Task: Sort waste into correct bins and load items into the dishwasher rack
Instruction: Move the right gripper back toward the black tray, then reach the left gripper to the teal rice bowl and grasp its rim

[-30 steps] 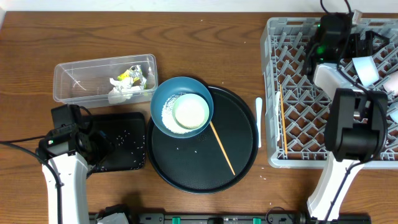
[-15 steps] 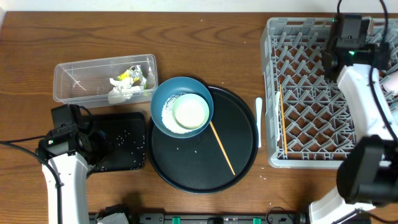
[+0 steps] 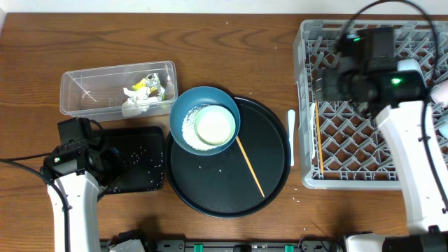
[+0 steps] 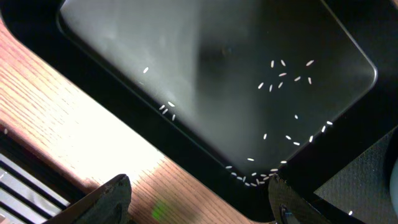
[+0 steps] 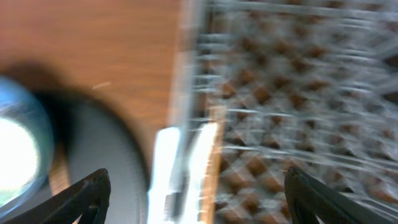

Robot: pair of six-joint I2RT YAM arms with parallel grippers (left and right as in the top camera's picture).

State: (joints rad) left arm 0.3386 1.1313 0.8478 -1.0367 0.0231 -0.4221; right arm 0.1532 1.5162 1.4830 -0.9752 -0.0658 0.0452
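The white left arm (image 3: 70, 199) is holding its black two-finger left gripper (image 4: 199, 205) downward, jaws spread wide, empty. The white right arm (image 3: 413, 154) is pointing its black right gripper (image 5: 196, 196) leftward, jaws likewise apart.

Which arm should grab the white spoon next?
Right. Its fingers hang open by the rack's edge, close to the spoon. The left fingers sit over the flat black tray, far away.

Wooden table (image 3: 231, 49), clear tub (image 3: 84, 94), flat tray (image 3: 143, 175), round tray (image 3: 217, 189), spoon (image 3: 292, 136), rack (image 3: 350, 150)

White arm links (image 3: 413, 147), black joints (image 3: 73, 133), black cables (image 3: 21, 162), green LED (image 3: 397, 82).
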